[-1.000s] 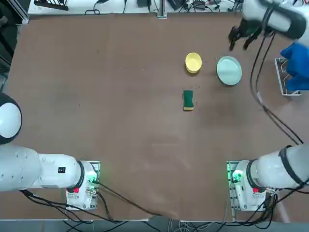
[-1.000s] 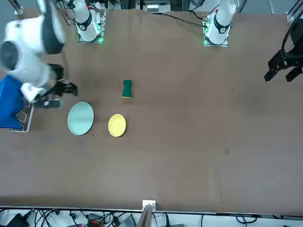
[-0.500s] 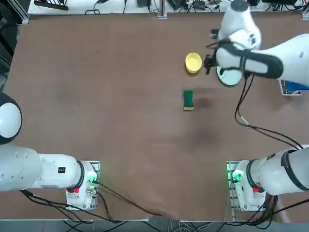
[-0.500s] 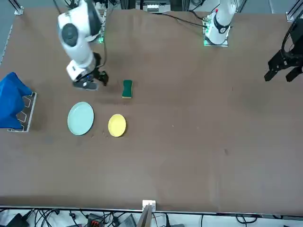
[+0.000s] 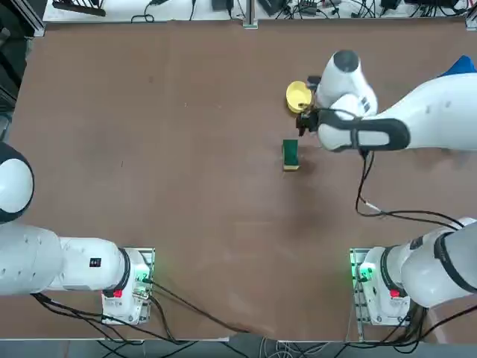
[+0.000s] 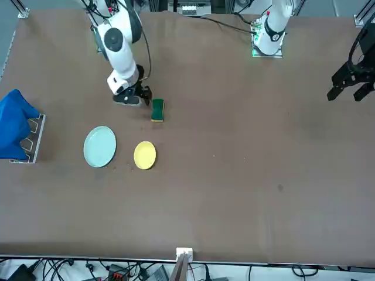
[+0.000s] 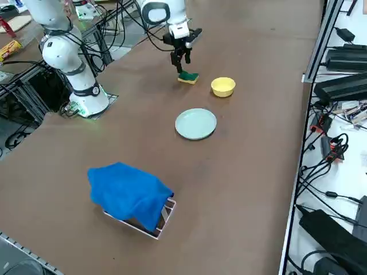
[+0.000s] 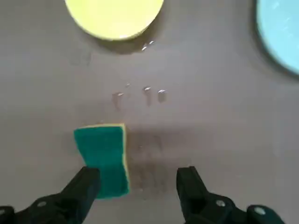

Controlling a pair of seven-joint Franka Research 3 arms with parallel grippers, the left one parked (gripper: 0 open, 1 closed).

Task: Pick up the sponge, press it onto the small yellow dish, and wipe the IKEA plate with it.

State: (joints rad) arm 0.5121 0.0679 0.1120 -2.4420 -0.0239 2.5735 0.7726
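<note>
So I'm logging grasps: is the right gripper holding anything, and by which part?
Nothing is held. The right gripper is open above the table, with the sponge lying well below the fingers, not clamped.

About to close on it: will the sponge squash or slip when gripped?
The sponge looks like soft foam under a scourer layer, so probably squashes slightly. It lies flat and seems light, unlikely to roll. The open right gripper sits off-centre, so it might twist.

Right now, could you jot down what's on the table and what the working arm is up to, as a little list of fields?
sponge: flat on the table, green side up, not held
right gripper: open, well above the sponge, off-centre
small yellow dish: next to the plate
IKEA plate: untouched
blue cloth: draped over a small rack
</note>
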